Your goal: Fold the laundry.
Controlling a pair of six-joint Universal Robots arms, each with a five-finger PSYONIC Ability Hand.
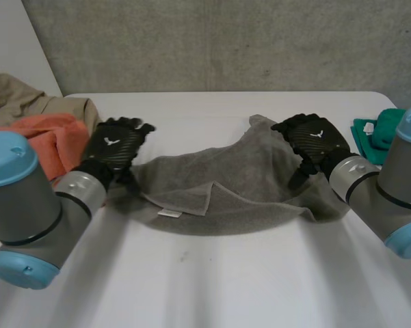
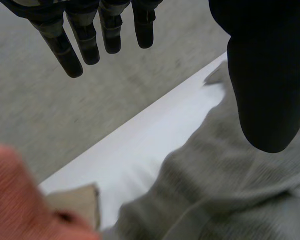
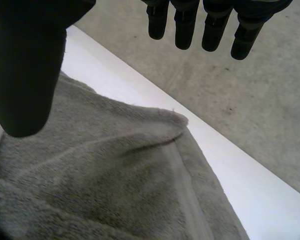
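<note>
i see the grey towel point(image 1: 239, 184) lying rumpled in the middle of the white table point(image 1: 205, 287), one flap folded over. my left hand point(image 1: 113, 147) is at its left edge, fingers point(image 2: 72, 62) straight, wide off the thumb, holding nothing. my right hand point(image 1: 314, 140) is over the towel's right corner, also wide, gripping nothing. orange cloth point(image 1: 51, 137) and beige cloth point(image 1: 27, 102) far left, green cloth point(image 1: 373, 133) far right.

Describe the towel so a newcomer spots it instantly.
On the white table, look between the left hand and right hand. The grey towel lies rumpled there. It alone is grey; the orange cloth, tan cloth and green cloth sit at the sides.
</note>
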